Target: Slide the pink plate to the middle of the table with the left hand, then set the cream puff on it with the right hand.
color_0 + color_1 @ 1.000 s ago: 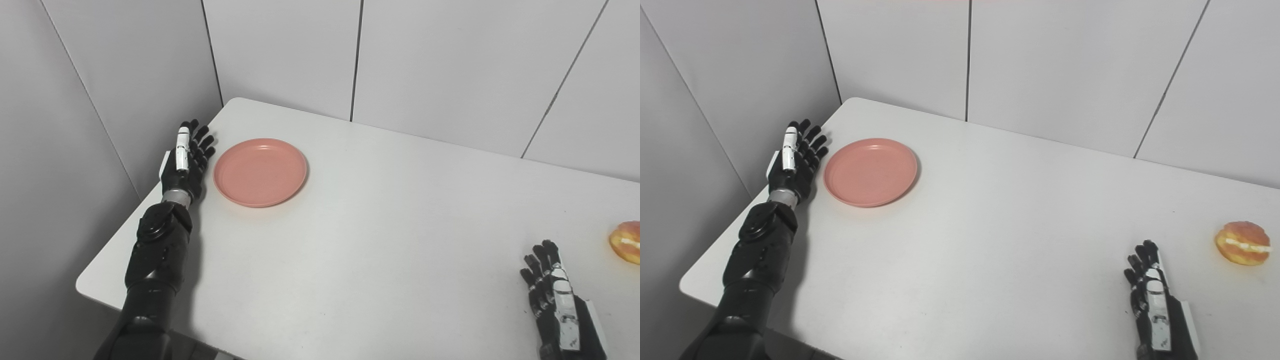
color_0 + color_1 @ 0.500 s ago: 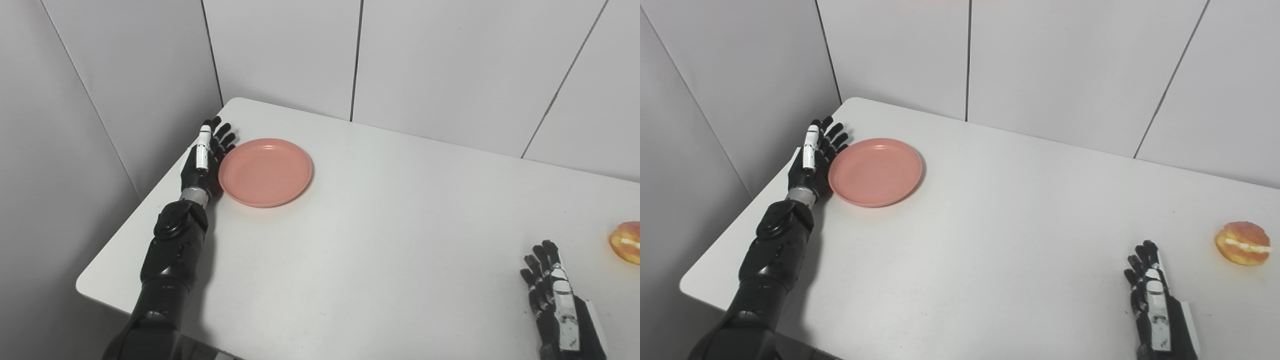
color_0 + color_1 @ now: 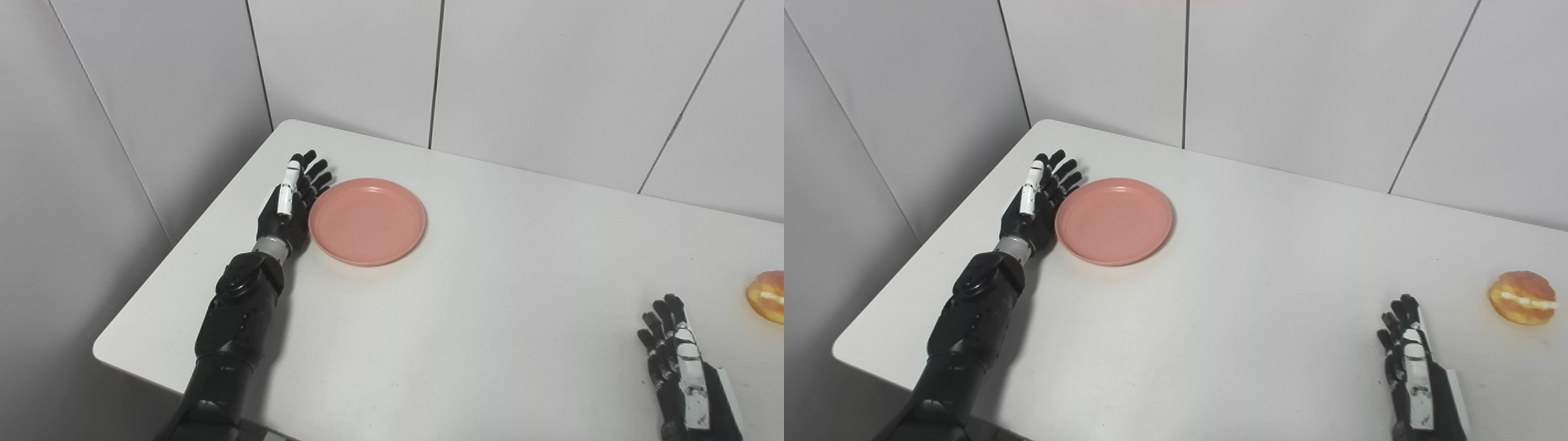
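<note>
My left hand (image 3: 288,208), flat and open, has shoved the plate (image 3: 367,222) rightward; I'd keep pushing evenly.

Left hand (image 3: 288,205), fingers spread, seems to touch the pink plate (image 3: 367,221)'s left rim.

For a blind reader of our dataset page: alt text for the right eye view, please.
The robot's left hand, fingers open, presses against the left rim of a pink plate on a white table. Its right hand rests open near the front edge, with a cream puff beyond it.
</note>
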